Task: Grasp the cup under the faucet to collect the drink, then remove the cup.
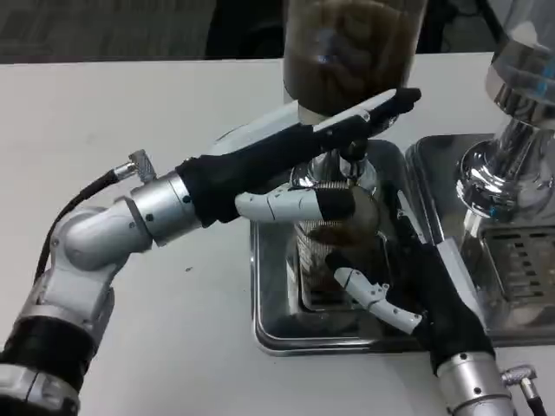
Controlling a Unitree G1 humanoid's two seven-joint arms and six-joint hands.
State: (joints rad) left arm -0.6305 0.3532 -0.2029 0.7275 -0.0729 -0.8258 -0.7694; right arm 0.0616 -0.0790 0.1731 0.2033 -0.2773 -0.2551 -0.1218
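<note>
The clear cup (334,251) is standing on the steel drip tray (277,329) directly beneath the faucet (351,156) of the dispenser, whose brown-filled tank (347,52) is rising above it; dark liquid is showing inside the cup. The right robot hand (408,277) is holding its fingers spread open at the cup's right side, not gripping it. The left robot hand (321,160) is reaching across from the left, its upper fingers lying stretched over the faucet lever and a lower one held in the air above the cup. A second shiny dispenser (512,156) is standing just beside, on the white counter (130,104).
</note>
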